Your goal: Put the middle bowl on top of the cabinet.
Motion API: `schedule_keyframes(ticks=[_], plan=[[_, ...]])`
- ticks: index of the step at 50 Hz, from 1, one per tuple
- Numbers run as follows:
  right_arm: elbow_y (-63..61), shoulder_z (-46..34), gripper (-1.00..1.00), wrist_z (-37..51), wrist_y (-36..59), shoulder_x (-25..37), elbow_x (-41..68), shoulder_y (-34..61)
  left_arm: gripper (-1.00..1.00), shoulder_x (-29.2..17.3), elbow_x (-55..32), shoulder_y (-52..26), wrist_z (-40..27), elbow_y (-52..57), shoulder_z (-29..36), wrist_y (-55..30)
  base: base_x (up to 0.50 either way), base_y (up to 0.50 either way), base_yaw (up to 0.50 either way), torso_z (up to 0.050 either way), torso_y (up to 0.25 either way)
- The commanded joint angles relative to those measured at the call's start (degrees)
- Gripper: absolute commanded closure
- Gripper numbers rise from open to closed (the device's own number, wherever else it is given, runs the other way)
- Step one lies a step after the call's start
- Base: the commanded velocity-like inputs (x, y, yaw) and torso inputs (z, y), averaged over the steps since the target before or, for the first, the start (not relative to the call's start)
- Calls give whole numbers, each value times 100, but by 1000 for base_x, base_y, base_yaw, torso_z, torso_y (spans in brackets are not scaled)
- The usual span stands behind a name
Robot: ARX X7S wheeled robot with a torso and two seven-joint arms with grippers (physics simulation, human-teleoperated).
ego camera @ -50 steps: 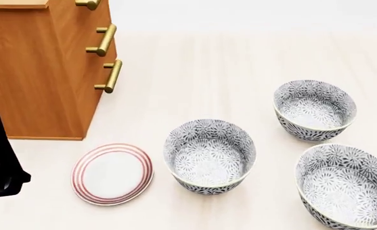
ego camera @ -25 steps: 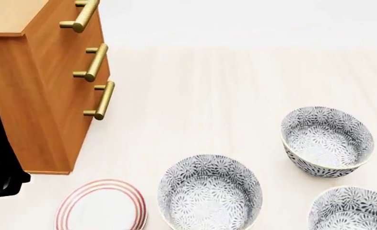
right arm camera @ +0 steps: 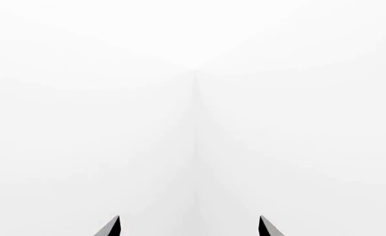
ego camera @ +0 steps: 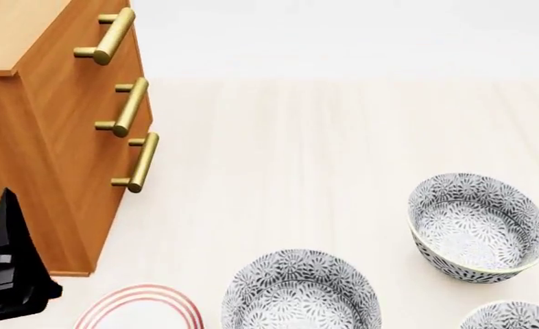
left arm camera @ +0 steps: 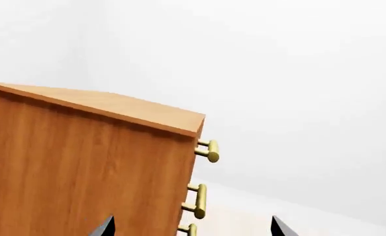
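Note:
The orange-brown cabinet (ego camera: pixel 59 137) stands at the left, with its lighter flat top (ego camera: pixel 9 31) and three brass handles showing. Three patterned bowls sit on the pale floor: one at the bottom middle (ego camera: pixel 302 291), one at the right (ego camera: pixel 475 226), and one cut off at the bottom right corner (ego camera: pixel 516 317). I cannot tell from here which is the middle bowl. My left gripper (left arm camera: pixel 193 228) is open and empty, facing the cabinet (left arm camera: pixel 88 167) side; one black finger (ego camera: pixel 12 233) shows low left. My right gripper (right arm camera: pixel 189 227) is open, facing blank white.
A white plate with red rings (ego camera: pixel 141 308) lies at the bottom edge between the cabinet and the nearest bowl. Pale wooden floor (ego camera: pixel 297 157) stretches in front of the cabinet's drawers toward a white wall.
I have moved forward: the cabinet top has come into sight, and the bowls and plate have slid toward the bottom edge. The left gripper has come down slightly. Nothing was grasped.

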Motion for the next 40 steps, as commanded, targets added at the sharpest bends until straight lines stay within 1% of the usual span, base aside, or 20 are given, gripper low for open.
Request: schedule_keyframes(ticks=[1,3,4,7,11,15,20,21,24,31,32,40], plan=[[-58,-208,-100,87,-8,-56,-165,50,-100,352,0,1134,-286,-83,850,537,0,0,0,0,0],[-85,-258,-100,131,-38,-91,-198,43,-100,362,-113,1244,-356,-33,1012,543,0,0,0,0,0],[-114,-305,-100,172,-48,-110,-237,42,-100,400,-328,1271,-413,-25,989,489,0,0,0,0,0],[-136,-471,-100,337,-99,-76,-368,22,-100,399,-567,1230,-608,-125,1059,421,0,0,0,0,0],[-139,-841,-100,686,16,151,-598,129,-100,389,-893,989,-906,-139,1236,162,0,0,0,0,0],[-140,-1209,-100,1128,160,494,-780,224,-100,428,-1501,707,-1345,-212,1405,-51,0,0,0,0,0],[-137,-1387,-100,1630,112,895,-790,103,-100,420,-1882,679,-1700,-362,1967,-17,0,0,0,0,0],[-126,-1376,-100,1702,43,953,-770,37,-100,413,-1853,666,-1754,-423,2129,-17,0,0,0,0,0],[-120,-1295,-100,1832,-149,1064,-682,-151,-100,406,-1925,634,-1845,-606,2339,128,0,0,0,0,0],[67,-1030,-100,1627,-555,980,-464,-362,-100,400,-2053,477,-2170,-905,2700,421,0,0,0,0,0],[107,-969,-100,1534,-615,924,-423,-381,-100,429,-2165,455,-2329,-987,2685,412,0,0,0,0,0],[232,-486,-100,712,-859,318,-123,-378,-100,363,-2295,319,-2692,-1338,2846,709,0,0,0,0,0]])
